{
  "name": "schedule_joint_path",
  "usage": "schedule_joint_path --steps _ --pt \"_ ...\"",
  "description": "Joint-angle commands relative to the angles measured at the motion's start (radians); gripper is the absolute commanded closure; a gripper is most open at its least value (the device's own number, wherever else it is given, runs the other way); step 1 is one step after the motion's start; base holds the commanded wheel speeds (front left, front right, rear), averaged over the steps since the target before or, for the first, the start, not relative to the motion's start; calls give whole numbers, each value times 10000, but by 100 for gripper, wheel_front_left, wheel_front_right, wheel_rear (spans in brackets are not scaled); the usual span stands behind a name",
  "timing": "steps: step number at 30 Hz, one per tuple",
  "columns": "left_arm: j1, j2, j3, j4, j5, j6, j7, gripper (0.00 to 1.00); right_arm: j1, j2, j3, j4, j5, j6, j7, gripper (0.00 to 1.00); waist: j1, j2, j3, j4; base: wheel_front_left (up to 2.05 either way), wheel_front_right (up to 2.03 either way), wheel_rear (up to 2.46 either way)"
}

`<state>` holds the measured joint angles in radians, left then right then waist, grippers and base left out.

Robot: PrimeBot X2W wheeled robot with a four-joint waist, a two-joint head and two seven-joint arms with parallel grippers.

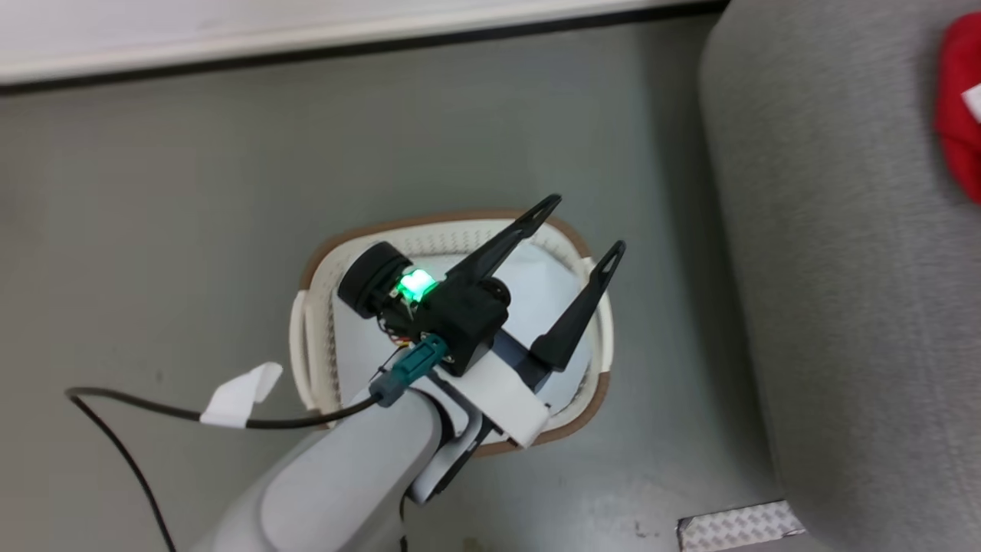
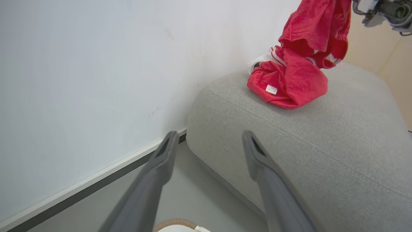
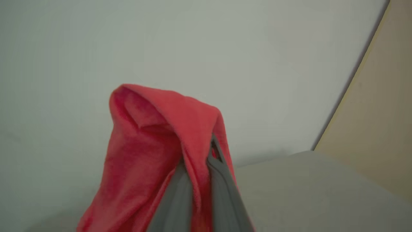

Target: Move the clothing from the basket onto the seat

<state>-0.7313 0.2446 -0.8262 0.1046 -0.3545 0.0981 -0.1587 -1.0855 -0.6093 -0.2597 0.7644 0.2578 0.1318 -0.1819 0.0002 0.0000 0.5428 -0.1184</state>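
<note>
My left gripper [image 1: 584, 226] hangs open over the basket [image 1: 308, 337], a white perforated tub with a brown rim; nothing is between its fingers. In the left wrist view the same gripper [image 2: 209, 137] points at the wall and the corner of the seat [image 2: 305, 151]. Red clothing [image 2: 289, 80] with white stripes and a label tag hangs from my right gripper [image 2: 386, 9], its lower part heaped on the grey seat. In the right wrist view my right gripper [image 3: 199, 154] is shut on the red clothing [image 3: 145, 145]. A red edge of clothing [image 1: 958, 115] shows on the seat [image 1: 843, 268].
A pale white sheet [image 1: 540, 287] lines the basket. A black cable [image 1: 138, 406] with a white tag lies on the grey floor to the left. A white wall with a baseboard [image 1: 306, 38] runs behind. A metal plate [image 1: 736, 525] lies by the seat's base.
</note>
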Motion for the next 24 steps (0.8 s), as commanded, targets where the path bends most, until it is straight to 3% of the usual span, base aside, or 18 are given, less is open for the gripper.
schedule_joint_path --steps 1,8,10,12,17,24 --pt "-140 -50 51 -24 71 59 -154 0 300 271 -195 418 -208 -23 -193 100 -2 0 586 525 0 0 0" --pt "127 -181 314 352 -200 272 -560 0 1192 1304 -765 1956 -666 -23 -733 100 -2 0 273 517 0 0 0" --pt "275 -130 451 436 -338 358 -658 0 1380 1522 -691 2010 -773 -23 -770 88 -2 0 26 431 0 0 0" --pt "430 -54 581 524 -416 414 -754 0 1590 1672 -589 1885 -867 -24 -819 0 -2 0 -273 345 0 0 0" --pt "1014 106 921 791 -810 536 -899 0 2609 2249 -180 487 -912 -23 -812 0 -2 0 -1285 171 0 0 0" --pt "2399 420 1803 1121 -1380 1066 -1040 0 5025 3002 809 -2085 -447 -23 -817 0 -2 0 -2939 200 0 0 0"
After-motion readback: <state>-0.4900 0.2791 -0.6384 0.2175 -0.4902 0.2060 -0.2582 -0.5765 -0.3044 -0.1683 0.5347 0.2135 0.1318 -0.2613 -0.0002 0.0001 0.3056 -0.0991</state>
